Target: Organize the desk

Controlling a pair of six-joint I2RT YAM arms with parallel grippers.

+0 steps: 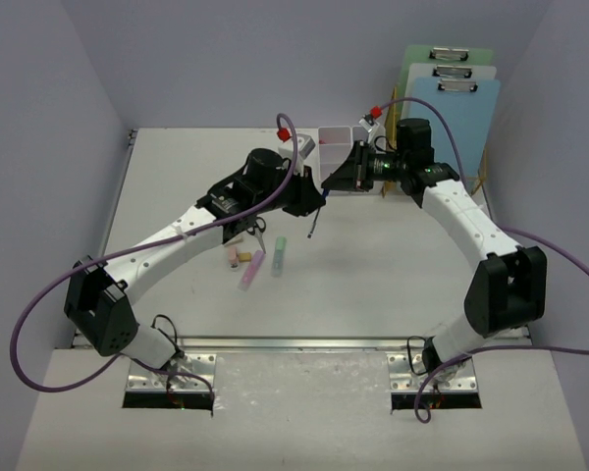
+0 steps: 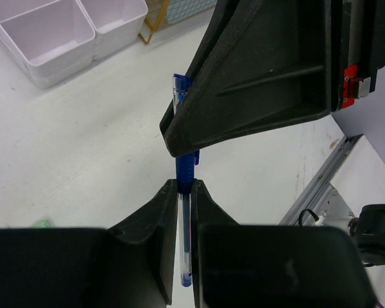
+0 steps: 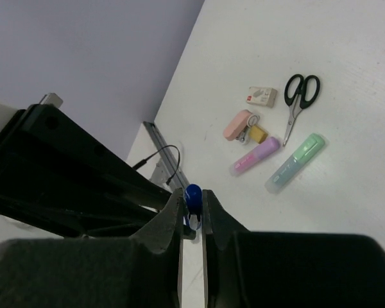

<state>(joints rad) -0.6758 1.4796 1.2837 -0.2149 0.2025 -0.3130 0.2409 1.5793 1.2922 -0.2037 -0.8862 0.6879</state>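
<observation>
Over the far middle of the surface (image 1: 393, 285), the left end effector (image 2: 185, 187) and right end effector (image 3: 192, 197) both clamp the blue pen (image 2: 186, 170), its long axis spanning them, with the organizer box (image 1: 336, 137) nearer the right.

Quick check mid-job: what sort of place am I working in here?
Likely a robot test cell staged as an office workspace: plain walls box in the white desk, clipboards stand at the back, and scissors and highlighters lie loose.
</observation>
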